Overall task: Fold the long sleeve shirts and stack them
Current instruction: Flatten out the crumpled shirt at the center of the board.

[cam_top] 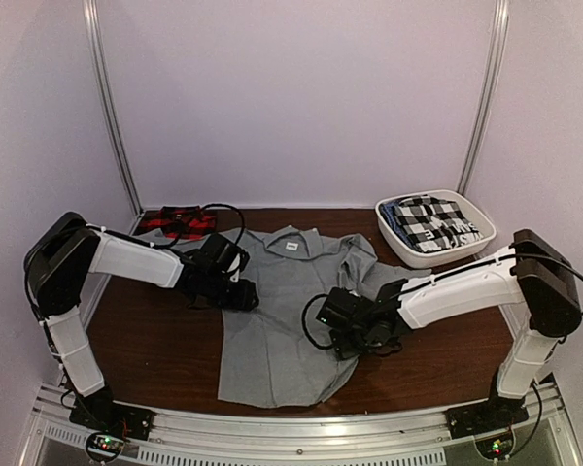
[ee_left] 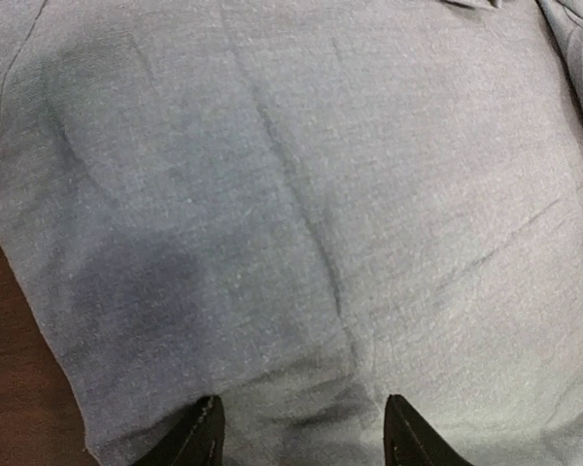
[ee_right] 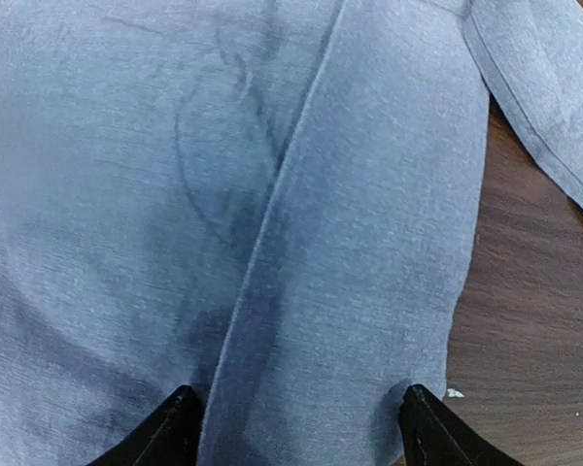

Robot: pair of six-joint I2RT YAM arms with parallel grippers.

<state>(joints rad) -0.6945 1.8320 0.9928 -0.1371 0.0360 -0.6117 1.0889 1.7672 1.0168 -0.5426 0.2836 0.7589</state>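
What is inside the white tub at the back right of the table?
The white tub holds folded black-and-white checked cloth. Blue cloth shows beneath that cloth, but I cannot tell what else is there.

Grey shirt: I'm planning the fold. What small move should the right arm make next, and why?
Probably lower the right gripper and close its fingers on the grey shirt: they stand open astride a folded-over strip at its edge, gripping nothing.

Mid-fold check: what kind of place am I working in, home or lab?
Most likely a lab test booth, not a home: plain white walls with metal corner posts enclose a brown table, and the left arm and right arm are bolted to a metal rail at its near edge.
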